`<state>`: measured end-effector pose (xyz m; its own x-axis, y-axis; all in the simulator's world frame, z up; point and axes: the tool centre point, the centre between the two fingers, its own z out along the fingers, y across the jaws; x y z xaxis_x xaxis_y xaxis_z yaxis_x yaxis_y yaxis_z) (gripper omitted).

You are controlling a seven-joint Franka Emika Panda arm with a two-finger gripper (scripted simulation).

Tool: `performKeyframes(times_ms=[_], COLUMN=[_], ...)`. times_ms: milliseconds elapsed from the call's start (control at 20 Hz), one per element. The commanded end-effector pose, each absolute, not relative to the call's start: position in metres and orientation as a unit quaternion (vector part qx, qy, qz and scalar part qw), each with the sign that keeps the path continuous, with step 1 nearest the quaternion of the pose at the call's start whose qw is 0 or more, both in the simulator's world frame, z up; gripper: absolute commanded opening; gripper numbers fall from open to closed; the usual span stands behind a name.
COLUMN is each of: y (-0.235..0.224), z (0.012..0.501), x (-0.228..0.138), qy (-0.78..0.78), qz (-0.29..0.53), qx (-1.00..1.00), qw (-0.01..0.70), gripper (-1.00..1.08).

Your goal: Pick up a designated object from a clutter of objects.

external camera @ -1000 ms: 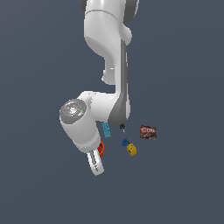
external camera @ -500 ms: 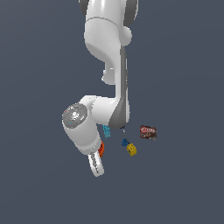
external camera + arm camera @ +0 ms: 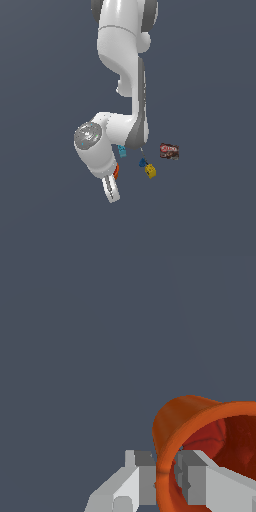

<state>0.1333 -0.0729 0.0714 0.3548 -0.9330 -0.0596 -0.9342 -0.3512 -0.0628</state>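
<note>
The designated object, an orange-red cup with a thick rim, fills the wrist view's corner. Its wall sits between my gripper's two grey fingers, one outside the cup and one inside it, and they are shut on the rim. In the exterior view only a sliver of the cup shows behind the white hand, just above the gripper. The rest of the clutter of objects lies toward the exterior view's right: a cyan block, a yellow-and-blue piece and a dark red packet.
The white arm comes down from above and hides part of the clutter. A thin dark tool pokes out beside the arm, above the yellow-and-blue piece. The ground is plain dark grey.
The hand has shifted slightly down and toward the exterior view's right. The cup stays at the fingers, and the other items have not moved.
</note>
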Motion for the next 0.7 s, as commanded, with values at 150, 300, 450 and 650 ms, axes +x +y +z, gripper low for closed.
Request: performKeyframes(times_ms=[150,300,450,650], y=[-0.074,-0.072,-0.068,-0.057], z=[0.071,0.073,0.080,0.099], x=[0.133,0.133,0.134,0.135], qy=[0.568,0.568,0.568,0.568], qz=[0.006,0.007,0.007,0.007], qx=[-0.822,-0.822,-0.822,-0.822], qw=[0.043,0.043,0.043,0.043], gripper=[-1.00,-1.00,-1.00,-1.00])
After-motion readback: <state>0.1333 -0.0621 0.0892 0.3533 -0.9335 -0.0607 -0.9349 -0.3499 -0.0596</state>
